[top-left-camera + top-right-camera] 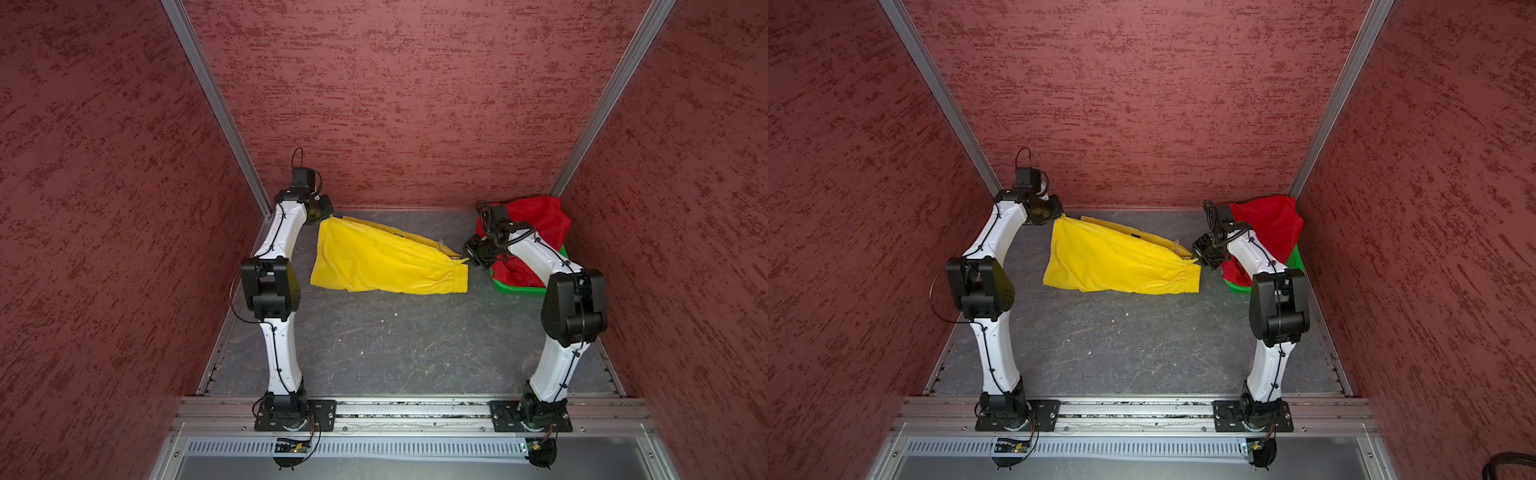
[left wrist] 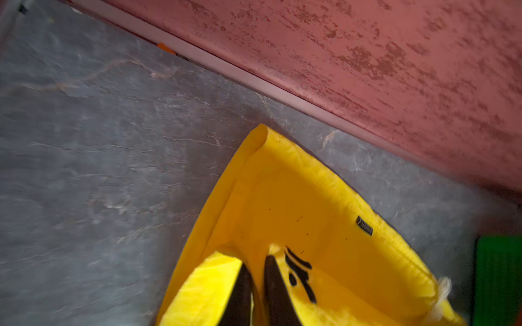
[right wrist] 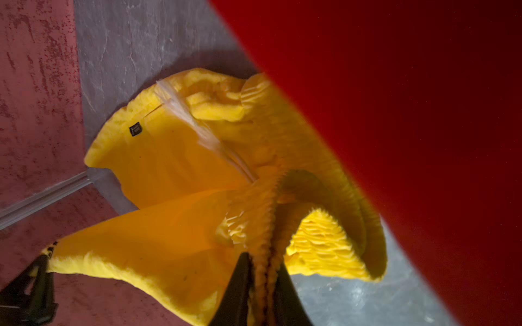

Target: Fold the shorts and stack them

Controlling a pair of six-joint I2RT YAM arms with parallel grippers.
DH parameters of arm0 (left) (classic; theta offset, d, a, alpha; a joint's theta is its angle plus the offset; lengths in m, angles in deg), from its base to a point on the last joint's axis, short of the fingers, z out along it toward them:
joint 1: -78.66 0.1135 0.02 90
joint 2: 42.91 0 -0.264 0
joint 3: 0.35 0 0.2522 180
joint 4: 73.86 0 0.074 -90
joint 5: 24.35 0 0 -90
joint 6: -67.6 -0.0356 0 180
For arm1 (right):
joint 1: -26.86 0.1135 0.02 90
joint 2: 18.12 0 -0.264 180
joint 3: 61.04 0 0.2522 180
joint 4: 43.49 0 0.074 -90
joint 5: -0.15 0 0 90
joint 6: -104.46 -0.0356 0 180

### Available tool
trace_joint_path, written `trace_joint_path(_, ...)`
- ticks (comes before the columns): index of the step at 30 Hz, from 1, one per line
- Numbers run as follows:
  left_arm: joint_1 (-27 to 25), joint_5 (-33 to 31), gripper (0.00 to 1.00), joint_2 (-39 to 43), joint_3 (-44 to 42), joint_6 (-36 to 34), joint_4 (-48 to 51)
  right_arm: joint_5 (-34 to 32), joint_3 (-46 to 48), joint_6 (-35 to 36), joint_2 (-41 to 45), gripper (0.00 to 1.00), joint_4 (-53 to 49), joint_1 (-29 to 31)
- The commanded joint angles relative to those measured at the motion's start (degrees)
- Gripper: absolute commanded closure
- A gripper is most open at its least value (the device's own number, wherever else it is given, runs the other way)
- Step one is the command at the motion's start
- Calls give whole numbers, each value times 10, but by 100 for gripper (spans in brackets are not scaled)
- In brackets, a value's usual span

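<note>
The yellow shorts [image 1: 382, 262] [image 1: 1117, 262] lie folded across the back of the grey table, partly lifted at both ends. My left gripper [image 1: 330, 216] [image 2: 258, 261] is at the far-left corner, its jaws nearly together with the yellow leg hem [image 2: 310, 203] between them. My right gripper [image 1: 465, 258] [image 3: 262, 256] pinches the gathered elastic waistband [image 3: 319, 242] at the right end. The red shorts [image 1: 536, 224] [image 1: 1273, 224] drape over the basket behind my right wrist and fill much of the right wrist view [image 3: 409, 113].
A green plastic basket [image 1: 519, 289] [image 1: 1239, 287] stands in the back-right corner under the red shorts. Textured red walls close in the back and both sides. The grey table [image 1: 395, 340] stretches toward the arm bases and the front rail [image 1: 415, 409].
</note>
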Motion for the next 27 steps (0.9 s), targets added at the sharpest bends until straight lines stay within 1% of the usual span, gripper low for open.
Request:
trace_joint_path(1,-4,14,65,-110,121,24,39,-47,-49,-13,-40,65,41,-8)
trace_joint_path(3,-7,18,50,-186,253,29,103,-73,-87,-2,-52,59,33,-8)
trace_joint_path(4,-9,18,38,-204,292,31,120,-83,-103,2,-52,57,27,-8)
trace_joint_path(5,-10,19,27,-209,311,33,126,-100,-122,10,-51,54,16,-8)
trace_joint_path(7,-10,16,20,-183,280,35,113,-128,-154,26,-43,52,-6,-8)
trace_joint_path(8,-9,17,7,-156,241,33,98,-137,-162,37,-35,51,-10,-7)
trace_joint_path(9,-9,21,0,-126,195,31,80,-142,-166,46,-25,52,-13,-5)
trace_joint_path(13,-17,45,1,-7,9,19,21,-128,-138,82,15,58,-5,22)
trace_joint_path(15,-23,75,0,43,-80,16,-11,-120,-106,88,32,61,2,44)
trace_joint_path(17,-34,85,0,78,-151,19,-26,-94,-48,88,48,64,49,70)
trace_joint_path(20,-51,106,0,101,-223,33,-42,-38,39,54,55,66,148,99)
trace_joint_path(22,-60,113,0,104,-257,46,-47,-23,69,48,45,66,194,116)
trace_joint_path(27,-62,113,0,105,-326,77,-52,-24,110,47,5,66,220,133)
